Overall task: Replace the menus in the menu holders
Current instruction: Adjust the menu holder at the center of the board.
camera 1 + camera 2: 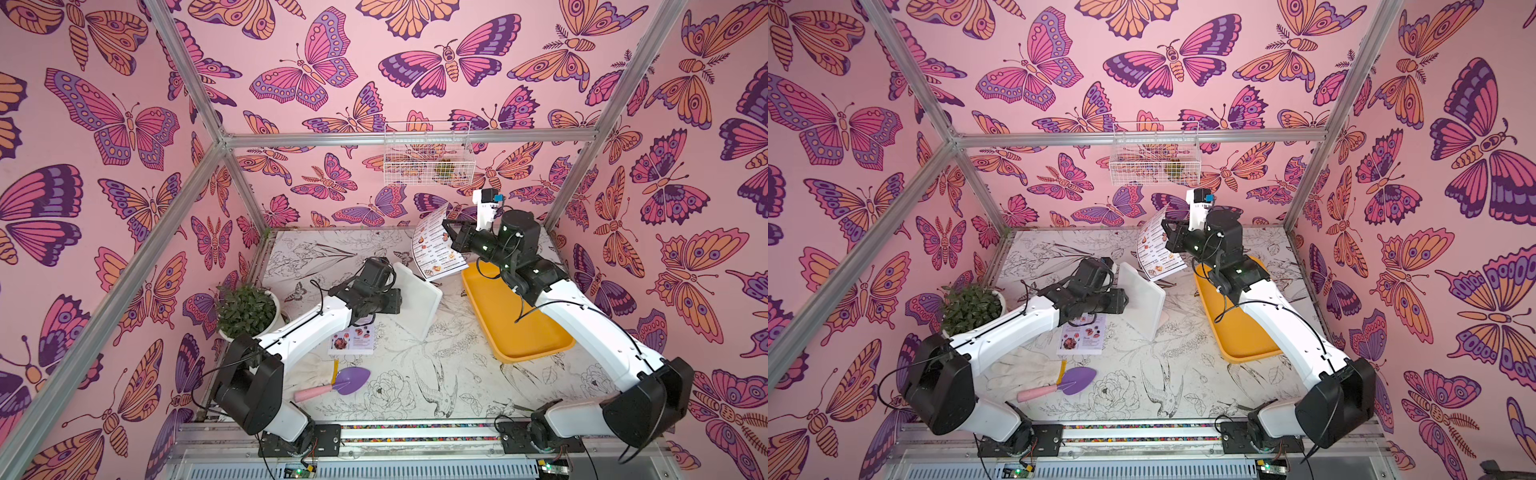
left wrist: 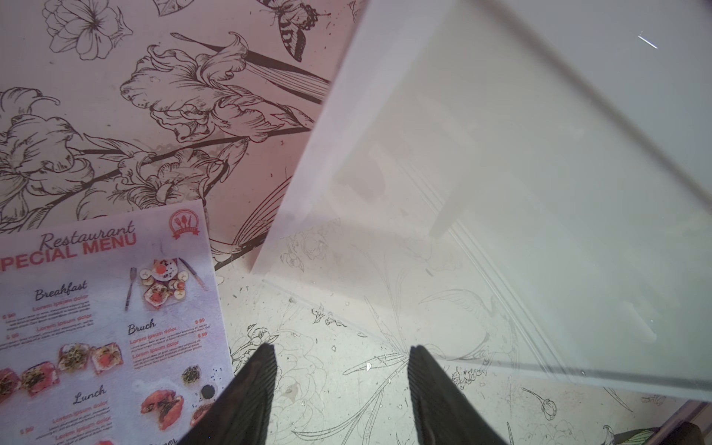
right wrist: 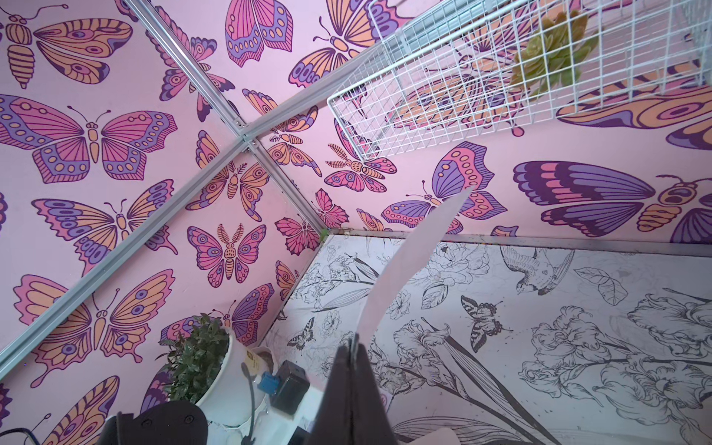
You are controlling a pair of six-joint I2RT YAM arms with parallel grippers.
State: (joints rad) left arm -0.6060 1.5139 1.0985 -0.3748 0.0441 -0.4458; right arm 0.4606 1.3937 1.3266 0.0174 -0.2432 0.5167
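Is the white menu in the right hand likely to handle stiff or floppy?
Probably floppy: the white menu curves visibly, pinched at one edge by the right hand. Likely light, since that small pinch alone holds it up. Its free end may sway, so feeding it into the holder could need steadying.

Yellow tray, lavender menu (red heading), butterfly-patterned pink walls.

Pink butterfly-print walls, silver metal frame, white wire basket on the back rail; tabletop printed with black-line flowers and birds.
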